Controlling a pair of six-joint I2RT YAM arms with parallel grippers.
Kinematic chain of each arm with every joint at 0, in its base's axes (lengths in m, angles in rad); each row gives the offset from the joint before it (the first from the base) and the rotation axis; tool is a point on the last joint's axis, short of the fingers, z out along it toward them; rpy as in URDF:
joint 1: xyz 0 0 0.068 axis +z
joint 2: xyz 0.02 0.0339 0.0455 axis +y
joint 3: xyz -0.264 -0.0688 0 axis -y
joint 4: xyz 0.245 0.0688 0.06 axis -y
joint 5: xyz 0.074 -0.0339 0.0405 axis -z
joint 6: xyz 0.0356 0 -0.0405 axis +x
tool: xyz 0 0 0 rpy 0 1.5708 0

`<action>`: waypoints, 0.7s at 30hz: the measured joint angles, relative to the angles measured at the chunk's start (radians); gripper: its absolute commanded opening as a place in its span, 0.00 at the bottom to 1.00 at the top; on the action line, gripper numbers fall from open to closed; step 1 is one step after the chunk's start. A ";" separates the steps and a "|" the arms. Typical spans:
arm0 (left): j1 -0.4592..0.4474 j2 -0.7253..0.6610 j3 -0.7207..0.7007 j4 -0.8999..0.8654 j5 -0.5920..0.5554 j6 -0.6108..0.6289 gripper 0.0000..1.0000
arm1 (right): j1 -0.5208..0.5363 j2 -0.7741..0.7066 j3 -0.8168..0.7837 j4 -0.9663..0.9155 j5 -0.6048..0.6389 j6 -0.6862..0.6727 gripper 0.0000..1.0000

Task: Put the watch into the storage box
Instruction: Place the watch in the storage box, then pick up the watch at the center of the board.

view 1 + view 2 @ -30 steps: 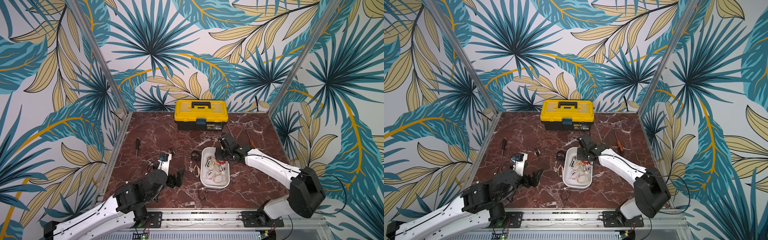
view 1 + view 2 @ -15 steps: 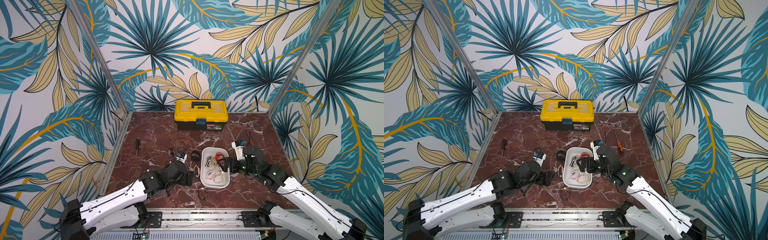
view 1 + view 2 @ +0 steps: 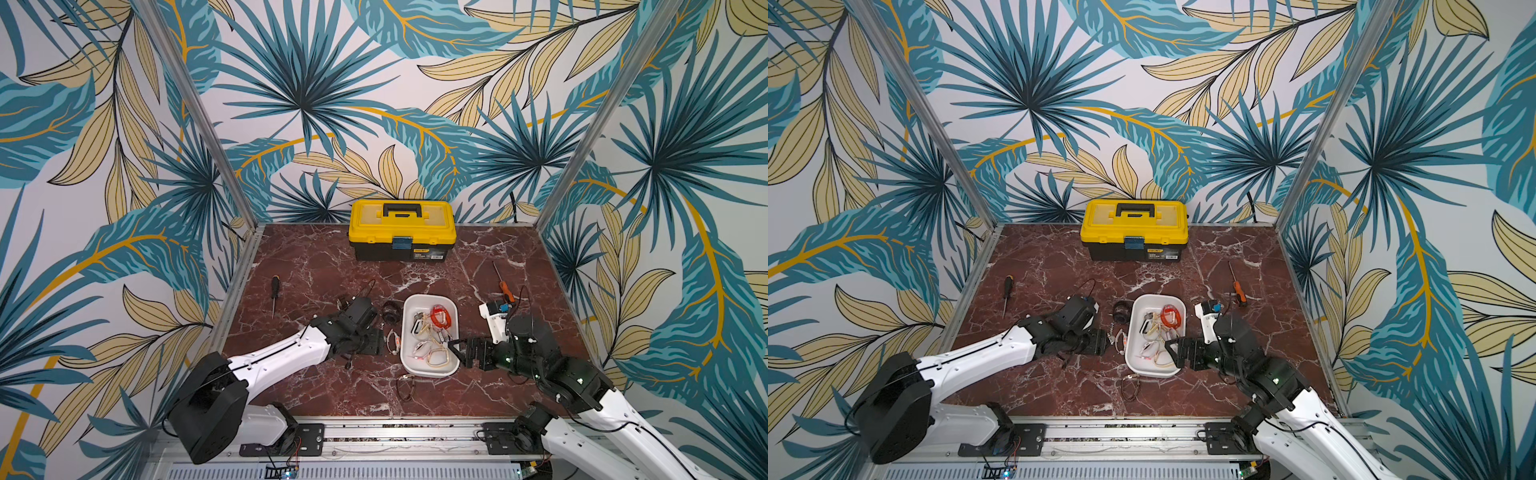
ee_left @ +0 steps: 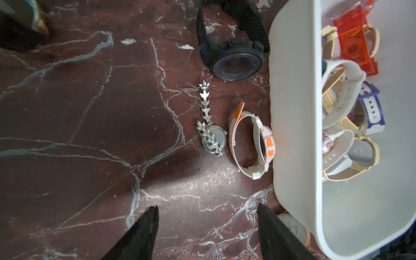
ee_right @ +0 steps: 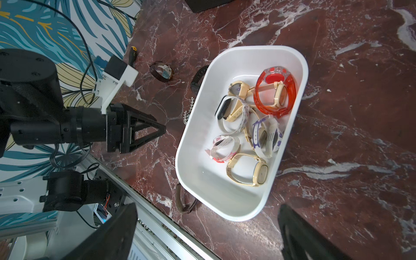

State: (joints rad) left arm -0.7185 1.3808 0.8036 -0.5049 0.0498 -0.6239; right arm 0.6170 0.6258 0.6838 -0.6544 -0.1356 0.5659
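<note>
With the left end effector [image 4: 207, 206] wide and empty, centre it over the white-and-orange watch [image 4: 266, 140] lying mid-frame on the desk [image 4: 90, 112] just beside the storage box [image 4: 295, 112], then close clear of its wall.

1. In the left wrist view only the two dark tips of the left pincer [image 4: 206, 207] show. The rest is cut off by the frame's edge.
2. There a gold-rimmed watch [image 4: 295, 227] lies half hidden under the rim of the storage box [image 4: 292, 112].
3. The black watch [image 4: 234, 56] loses part of its strap at the frame's edge.
4. In the right wrist view the fingers of the right pincer [image 5: 207, 209] are blurred and cut off.
5. A brown strap [image 5: 181, 200] runs partly under the box's wall.
6. In both top views, lower centre of the frame, the boxed watches [image 3: 430, 332] [image 3: 1158, 332] are too small to tell apart.
</note>
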 measured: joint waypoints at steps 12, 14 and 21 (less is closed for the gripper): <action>0.044 0.271 0.165 0.013 0.000 0.076 0.56 | 0.000 0.005 -0.002 -0.002 -0.024 0.003 1.00; 0.050 0.297 0.172 0.015 -0.005 0.081 0.54 | 0.001 -0.003 -0.002 -0.002 -0.033 0.003 1.00; 0.061 0.356 0.213 0.016 -0.027 0.103 0.49 | 0.001 -0.026 -0.002 -0.003 -0.054 0.003 1.00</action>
State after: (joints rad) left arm -0.6571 1.7363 1.0164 -0.4889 0.0231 -0.5209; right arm 0.6178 0.5999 0.6815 -0.6571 -0.1894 0.5686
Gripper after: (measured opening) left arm 0.497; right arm 0.995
